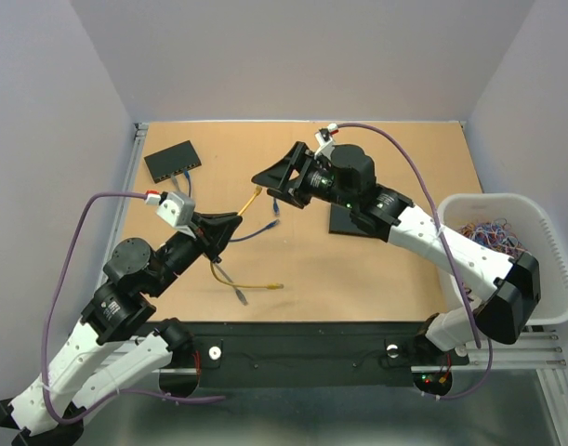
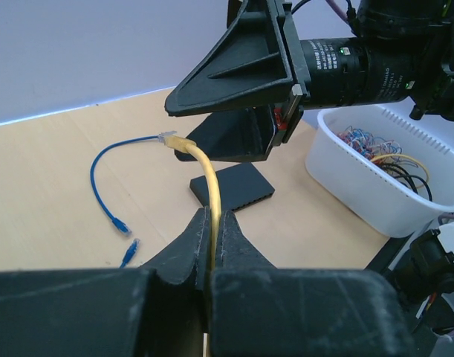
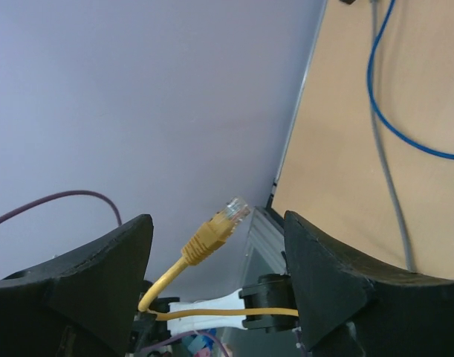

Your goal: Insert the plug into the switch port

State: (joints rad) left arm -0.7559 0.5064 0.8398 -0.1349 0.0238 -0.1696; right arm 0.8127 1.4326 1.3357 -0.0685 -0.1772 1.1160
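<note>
Left gripper (image 2: 214, 222) is clenched on the yellow cable (image 2: 210, 175), gripping well back from the end. The free length arcs up and away, with the yellow plug (image 3: 212, 230) in the air at its tip.

Right gripper (image 1: 268, 184) is released. Its jaws stand apart on either side of the plug, which sits in the gap touching neither finger. Looks like a handover, so the right arm would be the one to seat it.

Key relation: the plug's long axis runs from the left jaws towards the right gripper. The switch (image 1: 172, 160) lies flat at the far-left of the table, nearer the left arm, so the plug points away from it and needs turning.

A second black box (image 1: 344, 221) sits under the right arm; can't tell if it has ports.

Tan tabletop (image 1: 358, 269) with loose blue cable (image 2: 108, 182) nearby. White bin (image 1: 553, 232) is at the right edge, well apart.
</note>
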